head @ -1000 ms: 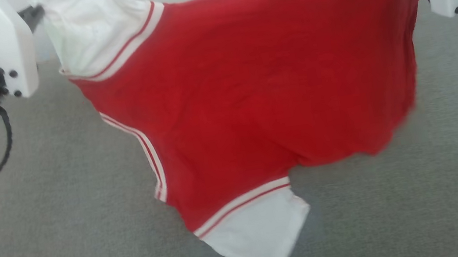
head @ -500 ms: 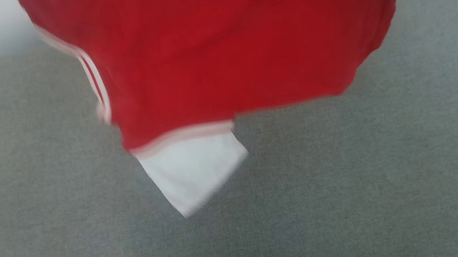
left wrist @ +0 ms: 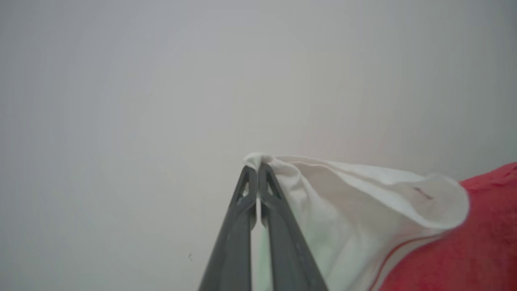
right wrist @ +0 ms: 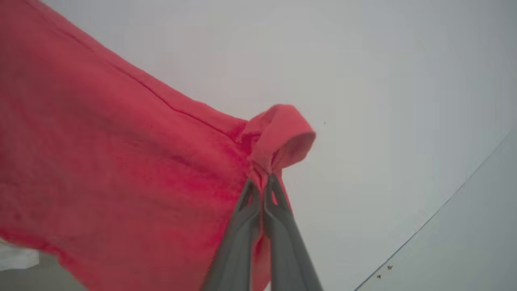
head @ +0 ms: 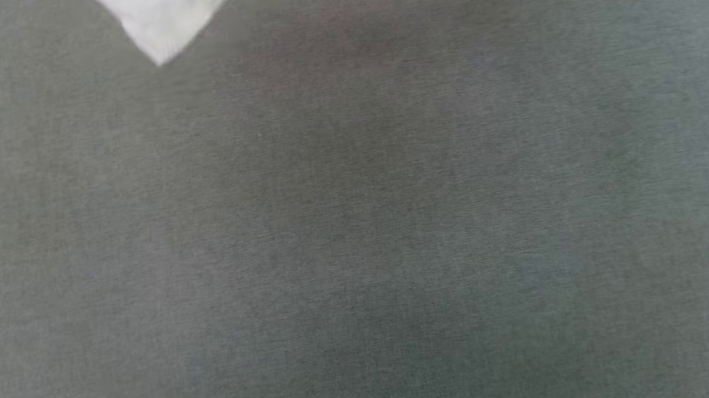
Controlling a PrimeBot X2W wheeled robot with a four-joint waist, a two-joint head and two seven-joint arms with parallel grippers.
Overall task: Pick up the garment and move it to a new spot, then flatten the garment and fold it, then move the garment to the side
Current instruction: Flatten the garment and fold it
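Note:
The garment hangs in the air, held at two points. In the left wrist view my left gripper (left wrist: 255, 169) is shut on the edge of its white sleeve (left wrist: 347, 202), with the red body (left wrist: 464, 250) to the right. My right gripper (right wrist: 262, 180) is shut on a bunched red corner of the garment (right wrist: 121, 161), which spreads to the left in the right wrist view. In the head view just the tip of a white sleeve (head: 165, 11) dangles at the top edge over the grey surface (head: 358, 226).
A flat grey fabric-like surface lies below. Behind the raised garment stands a plain pale wall (left wrist: 161, 81). A thin line (right wrist: 436, 210) crosses that wall at the lower right of the right wrist view.
The garment has slid up and out of the head view, leaving a white sleeve tip at the top. The arms' white housings have left the picture as well.

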